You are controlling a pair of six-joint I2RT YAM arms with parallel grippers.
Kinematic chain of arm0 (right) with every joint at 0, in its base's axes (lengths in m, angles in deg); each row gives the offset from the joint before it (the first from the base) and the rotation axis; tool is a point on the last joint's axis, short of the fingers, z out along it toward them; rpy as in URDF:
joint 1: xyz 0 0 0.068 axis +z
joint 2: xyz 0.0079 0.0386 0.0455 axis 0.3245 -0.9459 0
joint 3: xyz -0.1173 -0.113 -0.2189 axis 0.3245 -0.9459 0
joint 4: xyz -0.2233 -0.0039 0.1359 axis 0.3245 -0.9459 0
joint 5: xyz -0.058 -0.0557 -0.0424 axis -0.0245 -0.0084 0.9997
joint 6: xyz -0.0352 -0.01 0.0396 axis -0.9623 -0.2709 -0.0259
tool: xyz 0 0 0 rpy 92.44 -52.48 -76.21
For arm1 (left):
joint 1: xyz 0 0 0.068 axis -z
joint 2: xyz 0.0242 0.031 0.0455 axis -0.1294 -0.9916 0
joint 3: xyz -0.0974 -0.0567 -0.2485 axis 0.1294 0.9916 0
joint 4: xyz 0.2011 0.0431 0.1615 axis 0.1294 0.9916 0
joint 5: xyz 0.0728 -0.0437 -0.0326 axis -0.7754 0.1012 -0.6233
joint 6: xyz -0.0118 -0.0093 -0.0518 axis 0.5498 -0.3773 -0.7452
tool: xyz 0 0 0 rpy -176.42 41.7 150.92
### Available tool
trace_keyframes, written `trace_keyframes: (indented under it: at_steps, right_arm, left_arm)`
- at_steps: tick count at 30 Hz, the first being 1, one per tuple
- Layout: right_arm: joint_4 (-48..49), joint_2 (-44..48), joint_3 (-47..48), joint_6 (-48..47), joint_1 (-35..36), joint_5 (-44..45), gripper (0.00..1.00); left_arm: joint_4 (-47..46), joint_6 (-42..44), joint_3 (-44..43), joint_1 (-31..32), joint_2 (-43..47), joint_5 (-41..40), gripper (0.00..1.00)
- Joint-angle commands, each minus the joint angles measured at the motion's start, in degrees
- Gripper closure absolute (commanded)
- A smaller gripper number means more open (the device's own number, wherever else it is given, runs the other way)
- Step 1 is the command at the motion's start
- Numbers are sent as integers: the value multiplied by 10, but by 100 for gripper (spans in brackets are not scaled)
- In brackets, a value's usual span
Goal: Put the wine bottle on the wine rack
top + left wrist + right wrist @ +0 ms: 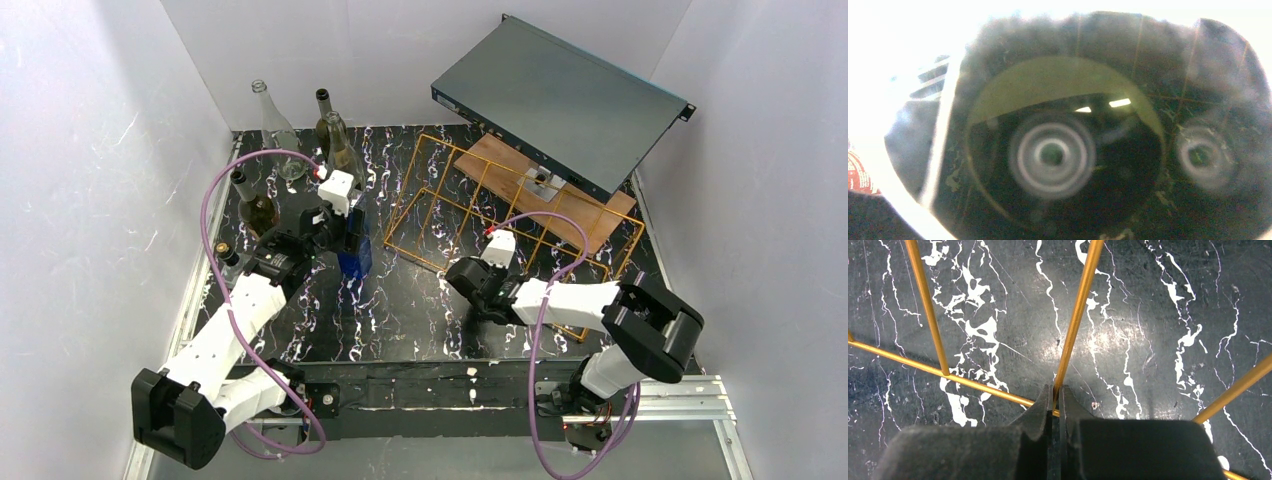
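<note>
Black marbled bench (420, 320): my right gripper (1055, 395) pinches a wire of the wine rack (1076, 315) right of centre, while my left gripper (345, 228) straddles the blue wine bottle (357, 258) left of centre, though I cannot tell its jaw state.

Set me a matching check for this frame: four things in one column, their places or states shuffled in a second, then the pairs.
Things:
1. right gripper
2. blue bottle
3. wooden board
4. clear bottle

Places or states:
A. upright, at the left gripper
B. farthest back on the left
C. shut on a wire of the wine rack
D. beyond the wine rack, partly hidden by the grey box

Pairs: 1-C, 2-A, 3-D, 4-B.
</note>
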Motion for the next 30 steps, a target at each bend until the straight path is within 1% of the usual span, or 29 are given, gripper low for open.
trace_keyframes:
  at_steps: [1, 5, 12, 15, 18, 19, 21, 26, 30]
  right_arm:
    - [-22, 20, -24, 10, 16, 6, 99]
    - [-38, 30, -27, 24, 31, 3, 99]
    - [-74, 56, -40, 82, 77, 16, 99]
    - [-82, 58, -39, 93, 92, 22, 99]
    - [-95, 55, -31, 91, 93, 29, 96]
    - [-102, 55, -28, 88, 93, 34, 93]
    - [-102, 58, -21, 65, 94, 36, 81]
    - [-101, 68, 10, -19, 93, 12, 59]
    - [-114, 79, 37, -60, 93, -3, 55]
  left_arm:
    - [-67, 8, -12, 0, 39, -28, 100]
    - [-68, 7, -10, 0, 43, -34, 100]
    - [-68, 7, -10, 0, 44, -34, 100]
    - [-68, 6, -10, 0, 42, -32, 100]
    - [-67, 6, -9, 0, 42, -33, 100]
    - [-67, 6, -9, 0, 43, -34, 100]
    - [-66, 8, -9, 0, 44, -36, 100]
    - [-37, 40, -30, 0, 52, -54, 100]
    - [10, 51, -56, 0, 63, -58, 100]
